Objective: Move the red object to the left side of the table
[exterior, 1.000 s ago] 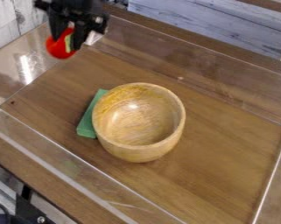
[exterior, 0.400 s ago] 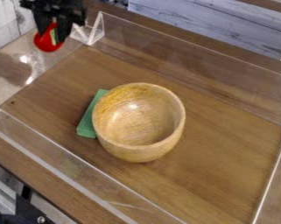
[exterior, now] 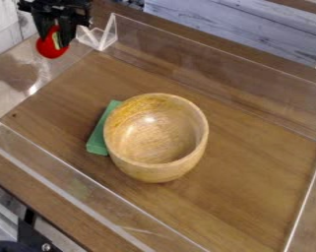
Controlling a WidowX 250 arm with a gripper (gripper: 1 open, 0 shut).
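Above the table's (exterior: 252, 118) far-left corner, red object (exterior: 50, 43) pinched in the claw (exterior: 55, 37).

claw (exterior: 55, 30) shifted left toward table corner, carrying red object (exterior: 51, 42)

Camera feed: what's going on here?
One robot arm has its pincer closed on the red object, a small toy fruit, and holds it at the far left corner of the table, near the clear acrylic wall. Whether the fruit touches the tabletop yet cannot be told. A wooden bowl sits mid-table, with a green block partly under its left side. Neither is being touched.
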